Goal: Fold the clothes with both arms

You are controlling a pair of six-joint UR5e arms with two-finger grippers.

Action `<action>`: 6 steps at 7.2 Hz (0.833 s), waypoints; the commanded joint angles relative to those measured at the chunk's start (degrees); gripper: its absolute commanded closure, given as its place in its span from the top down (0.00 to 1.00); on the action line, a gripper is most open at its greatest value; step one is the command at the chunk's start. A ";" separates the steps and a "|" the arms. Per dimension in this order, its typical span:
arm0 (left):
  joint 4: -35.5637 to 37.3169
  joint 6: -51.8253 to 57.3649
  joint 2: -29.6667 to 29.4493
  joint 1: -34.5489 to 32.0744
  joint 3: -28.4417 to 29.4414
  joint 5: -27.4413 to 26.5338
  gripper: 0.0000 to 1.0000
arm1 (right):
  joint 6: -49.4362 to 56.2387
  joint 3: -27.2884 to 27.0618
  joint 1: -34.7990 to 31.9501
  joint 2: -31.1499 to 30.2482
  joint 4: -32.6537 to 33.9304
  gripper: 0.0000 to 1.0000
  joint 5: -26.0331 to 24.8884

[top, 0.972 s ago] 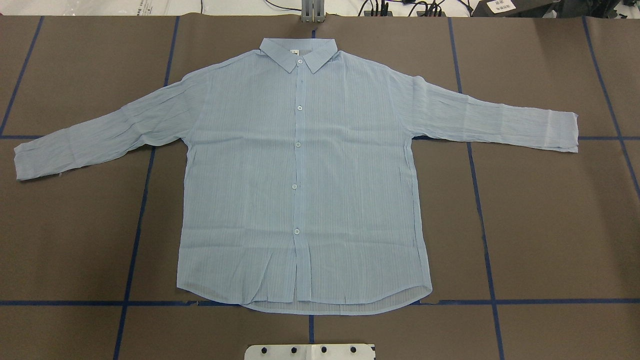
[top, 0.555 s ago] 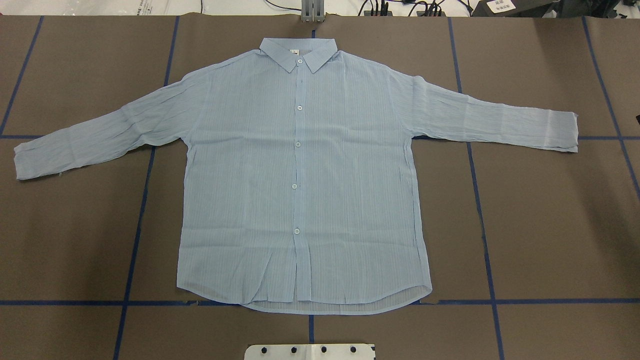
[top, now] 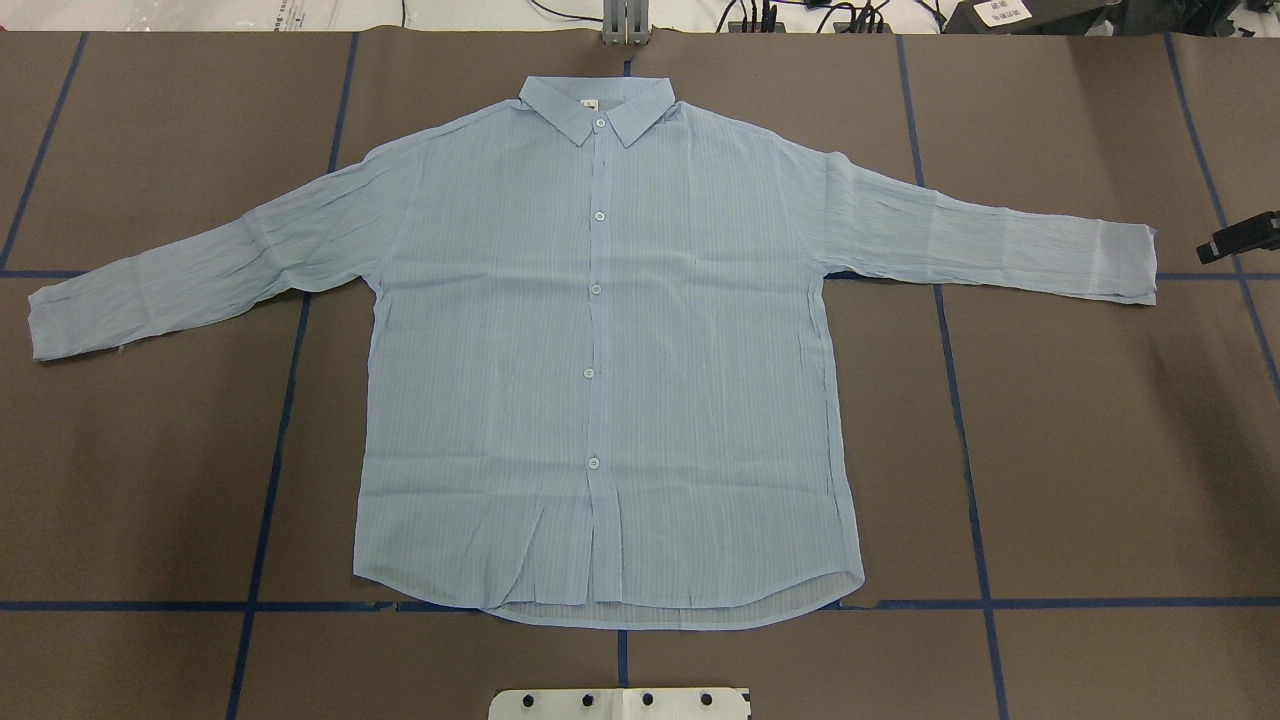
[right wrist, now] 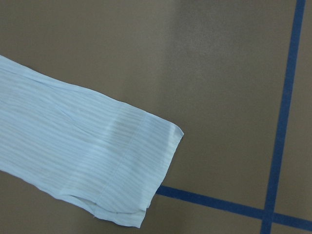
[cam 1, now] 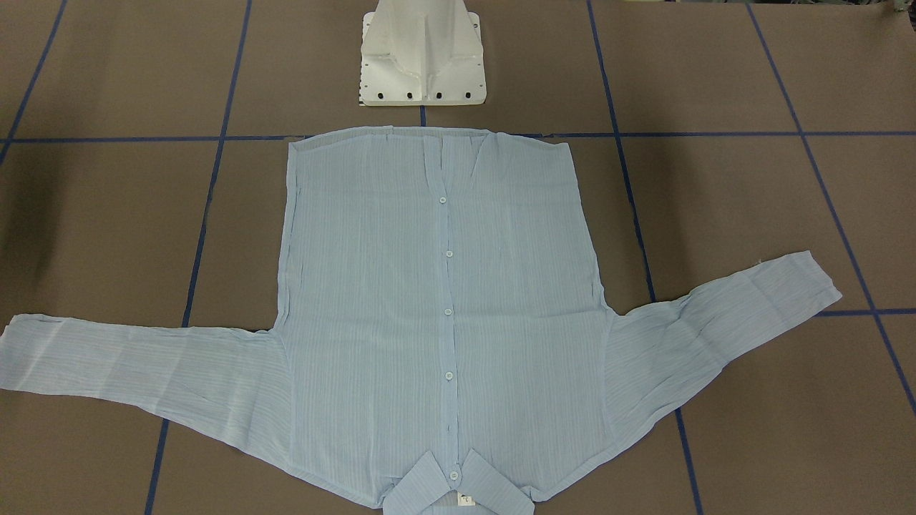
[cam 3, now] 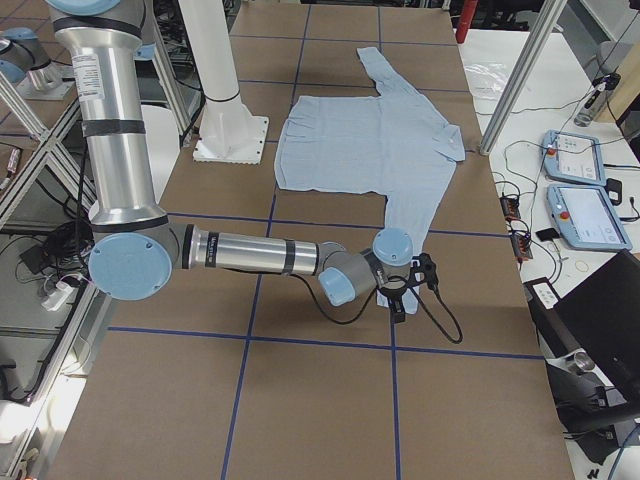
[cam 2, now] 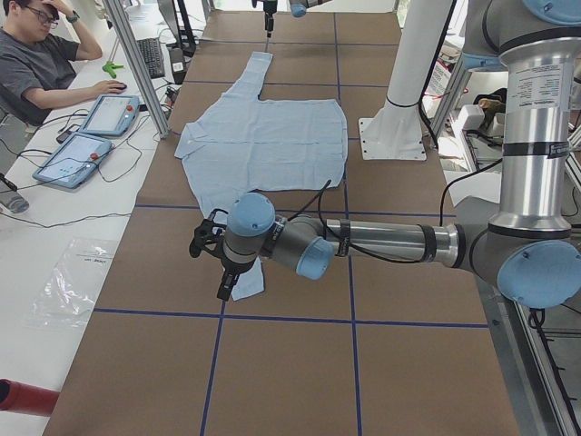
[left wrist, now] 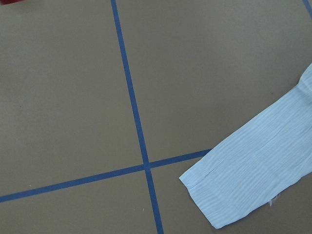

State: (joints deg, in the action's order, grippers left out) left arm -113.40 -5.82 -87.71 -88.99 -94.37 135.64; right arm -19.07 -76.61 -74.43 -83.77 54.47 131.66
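The pale-blue button-up shirt (top: pixel 600 350) lies flat, front up, collar at the far edge, both sleeves spread out; it also shows in the front-facing view (cam 1: pixel 444 286). My right gripper (top: pixel 1240 242) pokes in at the overhead view's right edge, just beyond the right cuff (top: pixel 1125 265); in the exterior right view it (cam 3: pixel 399 308) hangs near that cuff. My left gripper (cam 2: pixel 222 283) hangs over the left cuff (top: pixel 60 320). I cannot tell whether either is open or shut. The wrist views show only the cuffs (left wrist: pixel 253 170) (right wrist: pixel 97 161), no fingers.
The brown table cover carries blue tape lines (top: pixel 960 400). The white pedestal base (cam 1: pixel 422 57) stands at the robot's edge by the hem. An operator (cam 2: pixel 36 64) sits beside two tablets (cam 2: pixel 91 136) off the far edge. A metal post (top: pixel 625 25) stands behind the collar.
My right gripper has come into the overhead view from the right edge, toward the right cuff. The shirt has not moved.
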 commanded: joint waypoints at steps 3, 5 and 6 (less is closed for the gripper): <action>-0.68 0.28 -0.18 0.05 -0.11 0.06 1.00 | -2.46 8.46 4.72 4.92 -0.59 1.00 -1.23; -0.77 0.28 -0.09 0.05 -0.28 0.06 1.00 | -2.46 9.46 5.87 5.29 -0.59 1.00 -1.23; -0.77 0.19 -0.09 0.05 -0.46 0.15 1.00 | -2.46 9.46 6.31 5.38 -0.51 0.98 -1.23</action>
State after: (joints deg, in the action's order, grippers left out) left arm -114.15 -5.54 -87.82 -88.94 -94.66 135.72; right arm -21.53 -67.57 -68.86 -78.62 53.92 130.41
